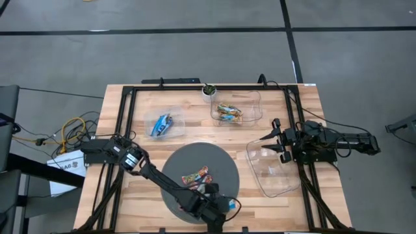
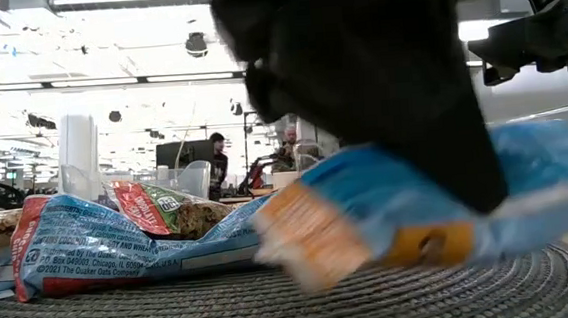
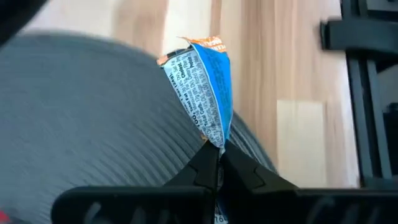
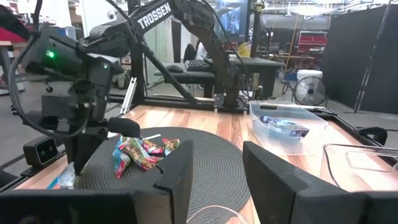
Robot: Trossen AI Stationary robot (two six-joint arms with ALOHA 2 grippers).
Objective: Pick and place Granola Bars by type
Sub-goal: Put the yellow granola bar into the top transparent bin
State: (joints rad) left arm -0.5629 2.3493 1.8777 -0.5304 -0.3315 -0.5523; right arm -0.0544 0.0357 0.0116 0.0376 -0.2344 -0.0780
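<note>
Several granola bars [image 1: 197, 176] in red, green and blue wrappers lie piled on the round grey mat [image 1: 175, 170]; in the low view they show as a heap [image 2: 99, 237]. My left gripper [image 3: 219, 163] is at the mat's near right part, shut on a blue-and-white bar with an orange end [image 3: 204, 87]. One clear tub holds bright blue bars [image 1: 162, 124]. Another holds bars with orange on their wrappers [image 1: 229, 112]. My right gripper [image 4: 217, 177] is open over the far left corner of an empty clear tub [image 1: 276, 170]. My left gripper pinches the blue-and-white bar around its middle between the two fingers. The fingers come from above, and the bar [image 2: 408, 215] lies about level below them, low over the mat. Whether it touches the mat I cannot tell.
A black rail frame [image 1: 127, 117] borders the wooden table. A small potted plant [image 1: 208, 90] stands at the far edge between the two filled tubs. Bare wood lies between the mat and the tubs. People sit in the room beyond the table [image 2: 216, 154].
</note>
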